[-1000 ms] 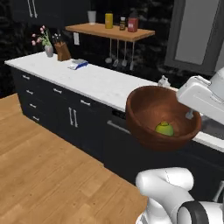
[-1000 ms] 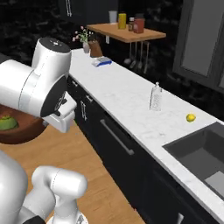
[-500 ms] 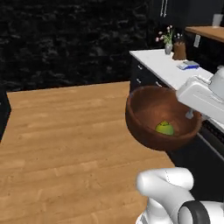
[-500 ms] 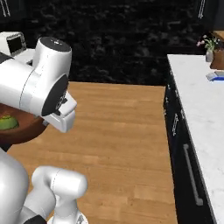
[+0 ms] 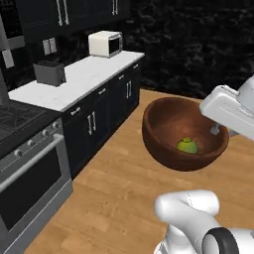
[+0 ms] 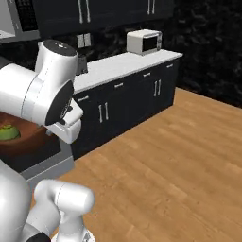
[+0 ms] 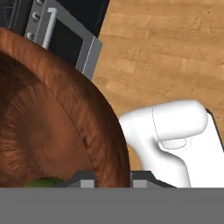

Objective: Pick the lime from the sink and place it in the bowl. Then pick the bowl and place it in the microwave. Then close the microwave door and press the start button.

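The reddish-brown wooden bowl (image 5: 166,124) hangs in the air over the wood floor, with the yellow-green lime (image 5: 187,145) resting on its bottom. My gripper (image 5: 216,130) is shut on the bowl's right rim. In the hand view the rim of the bowl (image 7: 57,118) runs down between my gripper (image 7: 113,178) fingertips, and a sliver of the lime (image 7: 43,181) shows at the bottom. From the right base view the bowl (image 6: 26,141) and lime (image 6: 7,132) peek out behind my arm. A steel-grey edge of the microwave (image 6: 16,21) pokes in at top left.
A stove with an oven (image 5: 25,168) stands at the lower left. A white counter (image 5: 84,74) on dark cabinets carries a dark toaster (image 5: 49,73) and a small white countertop oven (image 5: 105,43). Open wood floor (image 6: 179,160) spreads to the right.
The whole scene has swung as the base turned: the sink counter is gone and the stove side has come into view. The bowl with the lime stays held the same way.
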